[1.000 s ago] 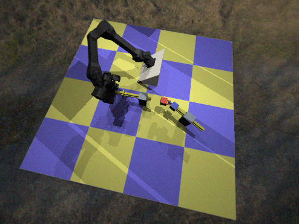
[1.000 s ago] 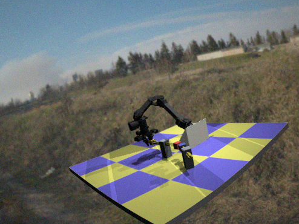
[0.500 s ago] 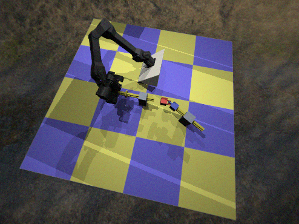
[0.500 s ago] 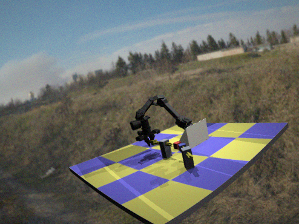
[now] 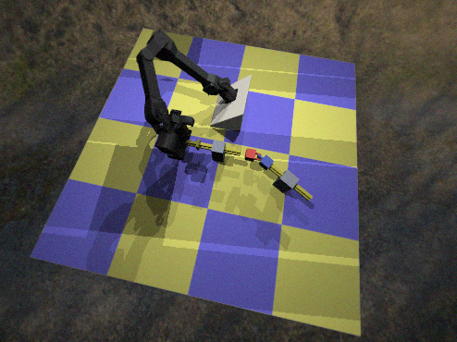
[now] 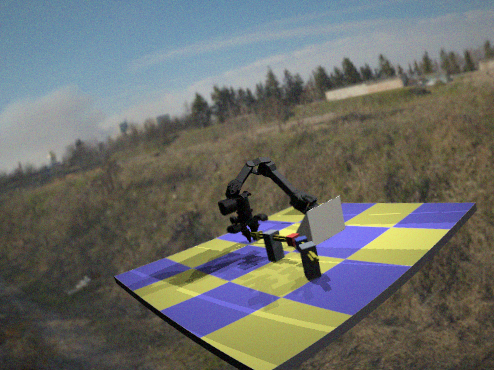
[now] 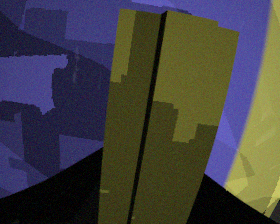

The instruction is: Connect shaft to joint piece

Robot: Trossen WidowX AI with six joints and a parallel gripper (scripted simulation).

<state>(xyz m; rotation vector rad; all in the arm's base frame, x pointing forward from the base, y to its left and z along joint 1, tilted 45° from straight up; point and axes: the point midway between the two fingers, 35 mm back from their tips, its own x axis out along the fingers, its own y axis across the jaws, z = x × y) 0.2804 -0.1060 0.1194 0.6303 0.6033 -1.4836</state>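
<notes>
My gripper (image 5: 185, 142) (image 6: 250, 237) is shut on the outer end of the second shaft (image 5: 232, 152) (image 7: 185, 75). This yellow shaft has a dark line along it and a collar near my fingers. It runs through the second grey block (image 5: 218, 151) (image 6: 273, 246). Its other end stands just short of the red joint piece (image 5: 251, 154) (image 6: 292, 239), with a small gap. The red piece looks roughly in line with the second shaft; its opening is too small to see. Behind it, a blue hinge part (image 5: 266, 162) joins the first shaft (image 5: 303, 192) (image 6: 313, 255), set at an angle in its grey block (image 5: 287, 180) (image 6: 311, 266).
A light grey wedge-shaped panel (image 5: 240, 97) (image 6: 327, 221) stands by the arm's base, behind the shafts. The checkered blue and yellow table top (image 5: 236, 262) (image 6: 280, 324) lies below everything. The arm arches high over its left side, and shadows fall around the blocks.
</notes>
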